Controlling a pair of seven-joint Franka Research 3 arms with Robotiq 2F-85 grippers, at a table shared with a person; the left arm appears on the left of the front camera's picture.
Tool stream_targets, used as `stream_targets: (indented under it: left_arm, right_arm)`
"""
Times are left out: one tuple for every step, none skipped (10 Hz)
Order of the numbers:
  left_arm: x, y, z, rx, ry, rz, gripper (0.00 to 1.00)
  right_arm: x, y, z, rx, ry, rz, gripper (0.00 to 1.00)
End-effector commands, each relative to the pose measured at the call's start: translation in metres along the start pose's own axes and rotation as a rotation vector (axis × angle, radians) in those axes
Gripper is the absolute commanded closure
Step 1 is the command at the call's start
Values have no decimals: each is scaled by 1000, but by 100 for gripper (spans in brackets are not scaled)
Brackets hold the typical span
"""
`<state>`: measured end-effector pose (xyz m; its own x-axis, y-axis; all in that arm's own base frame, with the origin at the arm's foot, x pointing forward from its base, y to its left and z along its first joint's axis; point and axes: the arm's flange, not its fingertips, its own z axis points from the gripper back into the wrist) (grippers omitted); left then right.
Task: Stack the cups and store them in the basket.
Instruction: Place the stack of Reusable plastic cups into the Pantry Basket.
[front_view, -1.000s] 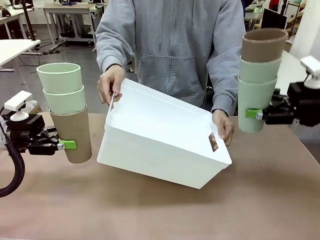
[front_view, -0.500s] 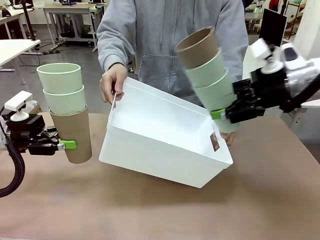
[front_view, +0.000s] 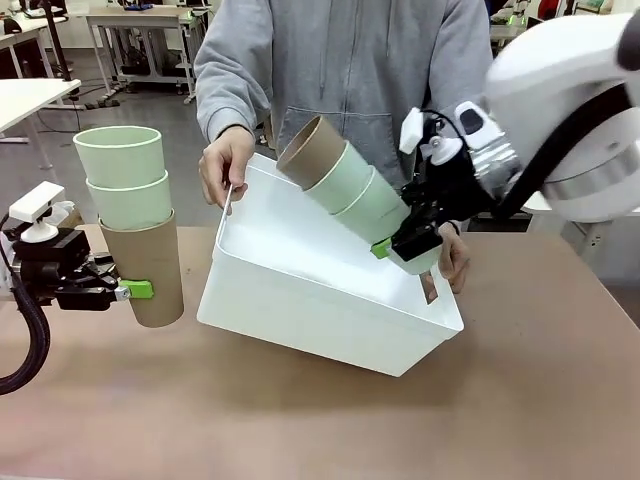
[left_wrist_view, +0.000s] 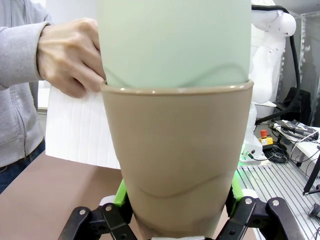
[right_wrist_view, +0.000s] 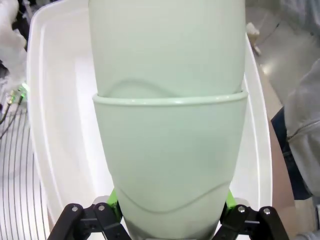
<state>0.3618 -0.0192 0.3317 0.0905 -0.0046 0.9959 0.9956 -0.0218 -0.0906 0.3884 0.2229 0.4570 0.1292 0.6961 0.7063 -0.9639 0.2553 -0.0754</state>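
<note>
Firmly | left gripper (front_view: 135, 290) clamped upright brown-based cup stack (front_view: 130, 215) | right gripper (front_view: 395, 248) clamped mint-based cup stack (front_view: 345, 185), tilted over person-held basket (front_view: 320, 300).

Bright, even light; the basket (right_wrist_view: 55, 125) seems slightly washed out.

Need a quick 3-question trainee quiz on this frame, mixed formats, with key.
1. True or false: the left gripper grips a tan cup with two mint cups nested in it.
2. The right gripper's stack is: A upright, B tilted over the basket, C lying on the table.
3. Who holds the basket tilted?
Key: 1 true. 2 B. 3 The person's hands, one at each side.
</note>
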Motion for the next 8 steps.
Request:
stream_targets:
  left_arm:
    - [6,0,0,3,-15,0,15]
    - [6,0,0,3,-15,0,15]
    - [6,0,0,3,-15,0,15]
    - [6,0,0,3,-15,0,15]
    - [6,0,0,3,-15,0,15]
    - [6,0,0,3,-15,0,15]
    - [6,0,0,3,-15,0,15]
    - [6,0,0,3,-15,0,15]
  right_arm:
    - [13,-3,-12,-16,71,-32,16]
    - [10,0,-21,-18,104,-29,16]
    - [6,4,-30,-16,137,-25,16]
    - [3,11,-37,-20,168,-12,16]
    - [-2,17,-45,-16,200,1,16]
    - [-7,20,-53,-20,223,6,16]
    - [-15,27,-62,-15,241,11,16]
    - [-19,31,-70,-11,262,20,16]
